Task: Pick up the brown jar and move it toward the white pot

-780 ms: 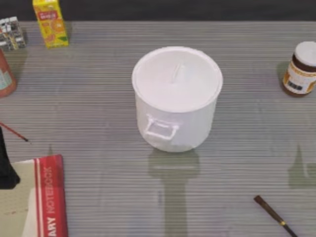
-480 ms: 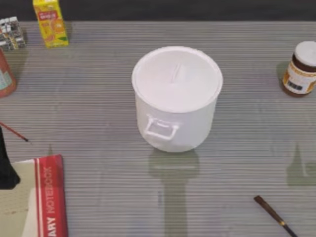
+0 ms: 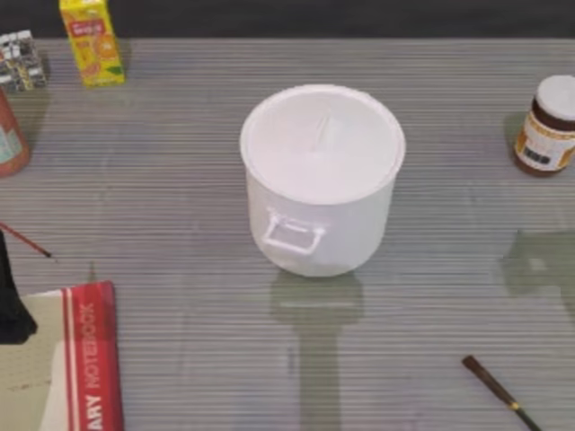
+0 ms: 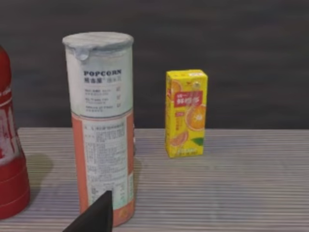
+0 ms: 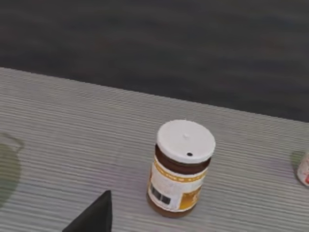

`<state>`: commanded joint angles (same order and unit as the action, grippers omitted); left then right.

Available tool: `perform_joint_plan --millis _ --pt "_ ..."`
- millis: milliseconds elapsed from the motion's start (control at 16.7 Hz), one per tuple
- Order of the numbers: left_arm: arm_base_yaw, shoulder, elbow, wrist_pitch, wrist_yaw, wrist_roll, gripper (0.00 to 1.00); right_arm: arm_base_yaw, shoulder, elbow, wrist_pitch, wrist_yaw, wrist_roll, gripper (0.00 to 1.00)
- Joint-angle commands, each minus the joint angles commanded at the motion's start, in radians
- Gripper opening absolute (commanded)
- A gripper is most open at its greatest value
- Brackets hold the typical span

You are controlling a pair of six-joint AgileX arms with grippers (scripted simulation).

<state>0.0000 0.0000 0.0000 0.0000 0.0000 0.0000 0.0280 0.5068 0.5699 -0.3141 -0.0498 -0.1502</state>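
The brown jar (image 3: 546, 126), with a white lid and an orange-and-white label, stands upright near the table's right edge. The white pot (image 3: 322, 180) stands at the middle with its lid on and its side handle facing the front. In the right wrist view the jar (image 5: 181, 169) is just ahead of my right gripper (image 5: 140, 224). One dark fingertip (image 5: 99, 217) shows apart from the jar, with bare table beside it. The right gripper does not show in the top view. My left arm (image 3: 11, 305) is parked at the left edge, and its gripper (image 4: 193, 227) holds nothing.
A yellow juice carton (image 3: 92, 40) and a metal cube (image 3: 20, 60) stand at the back left. An orange-red popcorn cylinder (image 4: 100, 125) is at the left edge. A red notebook (image 3: 85, 359) lies front left. A brush (image 3: 499, 391) lies front right.
The right arm's shadow on the table at the right has moved toward the jar and widened. Jar, pot and left arm have not moved.
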Motion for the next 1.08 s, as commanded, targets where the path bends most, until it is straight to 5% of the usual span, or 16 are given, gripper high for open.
perform_joint_plan --millis 1080 --pt "0.000 0.000 0.000 0.000 0.000 0.000 1.00 -0.021 1.755 1.840 -1.080 -0.031 -0.589 1.00"
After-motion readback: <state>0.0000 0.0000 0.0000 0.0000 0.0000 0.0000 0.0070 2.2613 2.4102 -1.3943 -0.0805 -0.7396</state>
